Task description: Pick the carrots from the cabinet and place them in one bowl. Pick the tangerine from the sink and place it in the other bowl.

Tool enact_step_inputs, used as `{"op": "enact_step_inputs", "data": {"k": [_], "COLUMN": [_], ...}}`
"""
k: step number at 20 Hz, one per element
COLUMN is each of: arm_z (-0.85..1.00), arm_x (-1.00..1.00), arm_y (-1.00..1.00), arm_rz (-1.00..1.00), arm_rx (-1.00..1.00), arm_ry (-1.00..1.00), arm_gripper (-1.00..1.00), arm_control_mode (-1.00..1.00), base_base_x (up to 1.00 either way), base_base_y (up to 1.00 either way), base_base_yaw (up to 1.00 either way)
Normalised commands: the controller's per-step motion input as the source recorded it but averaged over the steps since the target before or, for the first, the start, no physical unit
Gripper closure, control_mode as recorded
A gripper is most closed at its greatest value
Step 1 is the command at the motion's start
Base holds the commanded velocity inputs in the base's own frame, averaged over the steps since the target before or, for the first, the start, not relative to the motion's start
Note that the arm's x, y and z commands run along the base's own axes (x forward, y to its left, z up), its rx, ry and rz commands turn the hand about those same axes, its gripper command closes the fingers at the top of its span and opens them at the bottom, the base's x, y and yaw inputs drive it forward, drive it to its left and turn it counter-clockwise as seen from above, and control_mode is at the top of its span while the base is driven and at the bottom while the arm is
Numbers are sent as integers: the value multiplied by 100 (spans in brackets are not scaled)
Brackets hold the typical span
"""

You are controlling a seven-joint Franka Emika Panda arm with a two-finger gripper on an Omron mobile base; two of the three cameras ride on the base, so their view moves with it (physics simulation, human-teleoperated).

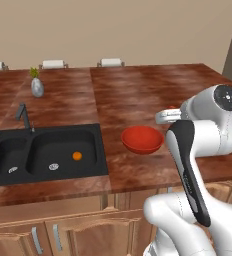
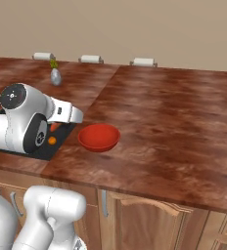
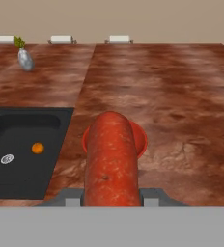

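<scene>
Short of the red bowl [image 3: 139,140] my gripper [image 3: 112,200] is clamped on 1 carrot [image 3: 111,159]; next I carry it over, lower it and let go inside.

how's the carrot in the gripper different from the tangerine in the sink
The carrot is long, cylindrical and dark reddish-orange; the tangerine is a small bright orange ball. The carrot is clamped in the gripper short of the red bowl; the tangerine lies loose in the black sink. Both are orange-toned.
</scene>
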Motion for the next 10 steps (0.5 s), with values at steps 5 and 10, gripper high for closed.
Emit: {"op": "enact_step_inputs", "data": {"k": [5, 10], "arm_z": [0, 3], "arm_x": [2, 27], "arm_y": [0, -1], "arm_rz": [-1, -8], "arm_rx": [0, 7], "arm_ry": [1, 21], "arm_gripper": [100, 100], "arm_control_mode": [-100, -100], "base_base_x": [0, 0], "base_base_y": [0, 0], "base_base_yaw": [0, 0]}}
